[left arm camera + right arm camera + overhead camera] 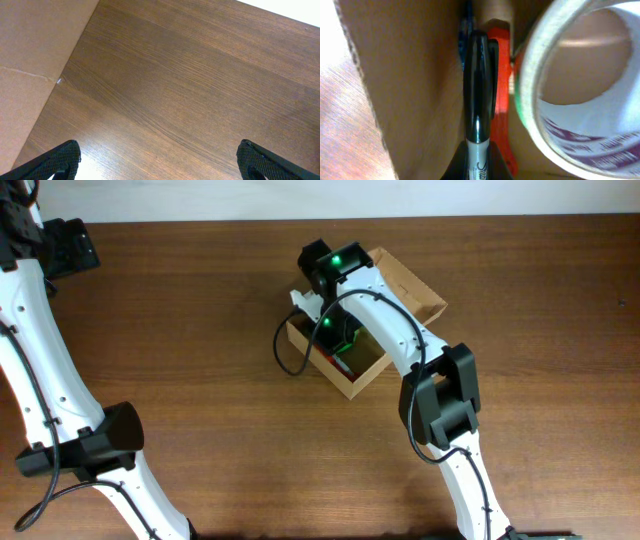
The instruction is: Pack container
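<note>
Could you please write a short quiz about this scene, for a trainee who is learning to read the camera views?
1. Multiple choice: Which arm reaches into the container? A) left B) right C) both
2. True or false: The left gripper is shut.
3. Fill in: In the right wrist view, a black ____ lies next to the tape roll.

Key:
1. B.
2. False: its fingers stand wide apart, with only the table between them.
3. marker.
</note>
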Controlling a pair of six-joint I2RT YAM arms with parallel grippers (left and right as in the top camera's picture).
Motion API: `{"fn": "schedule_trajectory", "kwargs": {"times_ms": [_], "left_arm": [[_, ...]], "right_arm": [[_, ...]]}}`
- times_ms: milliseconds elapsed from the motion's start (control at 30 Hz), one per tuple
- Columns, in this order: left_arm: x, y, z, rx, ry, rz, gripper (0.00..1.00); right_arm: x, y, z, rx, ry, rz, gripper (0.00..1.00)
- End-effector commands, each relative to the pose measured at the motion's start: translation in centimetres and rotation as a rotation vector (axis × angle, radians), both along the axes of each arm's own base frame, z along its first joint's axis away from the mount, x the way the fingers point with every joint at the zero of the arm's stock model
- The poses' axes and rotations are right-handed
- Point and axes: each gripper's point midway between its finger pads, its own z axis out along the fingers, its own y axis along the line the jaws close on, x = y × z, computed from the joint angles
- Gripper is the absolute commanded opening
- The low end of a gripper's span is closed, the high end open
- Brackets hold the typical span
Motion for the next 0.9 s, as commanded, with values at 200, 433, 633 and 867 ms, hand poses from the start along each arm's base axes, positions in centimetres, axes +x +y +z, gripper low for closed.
{"fn": "schedule_trajectory", "kwargs": {"times_ms": [200, 433, 633, 867], "left_arm": [[0.1, 0.1, -0.4, -0.004, 0.013, -0.009, 1.0], [0.1, 0.1, -0.4, -0.004, 0.013, -0.009, 1.0], [0.1, 0.1, -0.4, -0.003, 0.013, -0.01, 1.0], [0.1, 0.1, -0.4, -0.004, 0.013, -0.009, 1.0]], "right_arm": [[0.4, 0.7, 3.2, 0.054, -0.061, 0.02, 0.24], [1.4, -1.3, 14.9, 0.073, -0.323, -0.001, 0.26], [-0.8, -7.4, 27.4, 0.067, -0.64, -0.143, 0.27], [-6.9, -19.3, 39.3, 0.147, -0.943, -0.499, 0.26]]}}
